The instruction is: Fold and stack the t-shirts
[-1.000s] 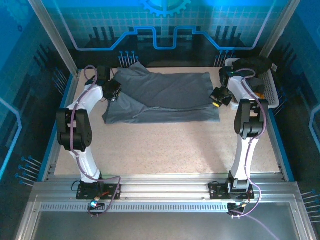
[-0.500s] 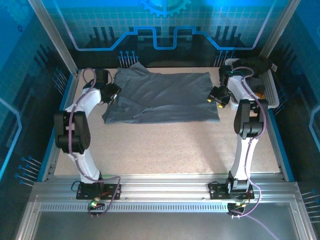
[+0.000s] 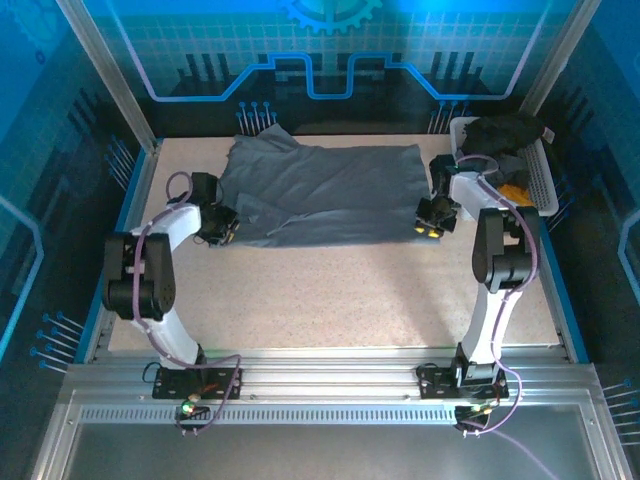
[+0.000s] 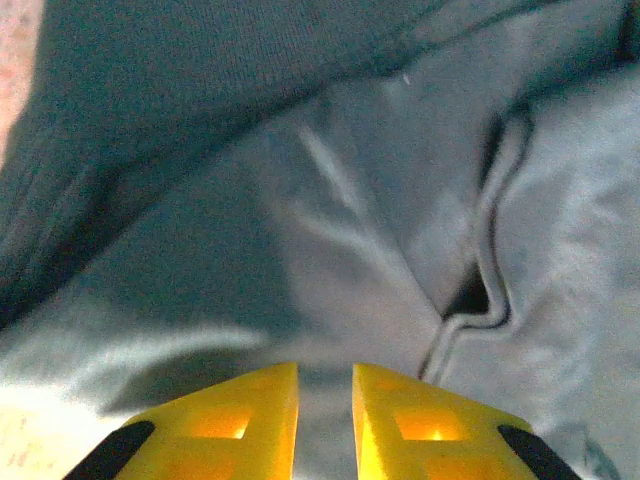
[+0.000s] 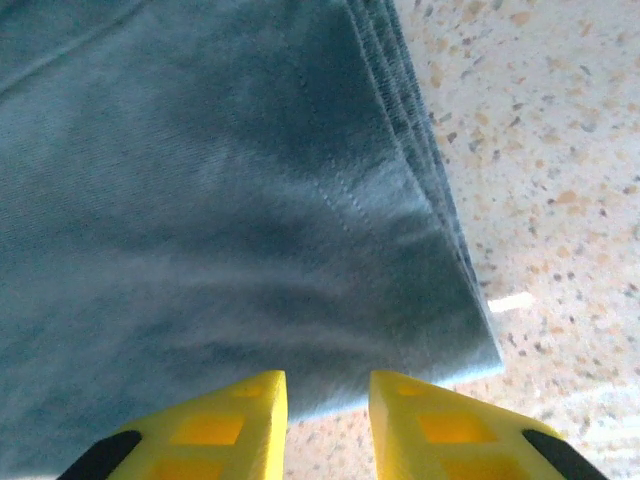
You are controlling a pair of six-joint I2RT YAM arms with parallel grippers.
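I see the table (image 3: 330, 290) with a pale beige, speckled top. In the right wrist view the specks are orange and grey, and one small pale mark (image 5: 510, 301) lies on it. A white lattice basket (image 3: 548, 190) stands at the table's far right corner. Blue strips (image 3: 125, 215) run along the table's sides. An aluminium rail (image 3: 330, 385) lies across the near edge. Behind the table stands a blue wall (image 3: 330, 40) with a grid, a bright circuit line and a gear drawn on it.

Left arm (image 3: 160, 235) and right arm (image 3: 500, 250) reach forward, elbows bent. Left end effector (image 3: 222, 222): yellow fingers (image 4: 250, 420) narrowly parted. Right end effector (image 3: 430, 222): fingers (image 5: 225, 425) parted slightly wider.
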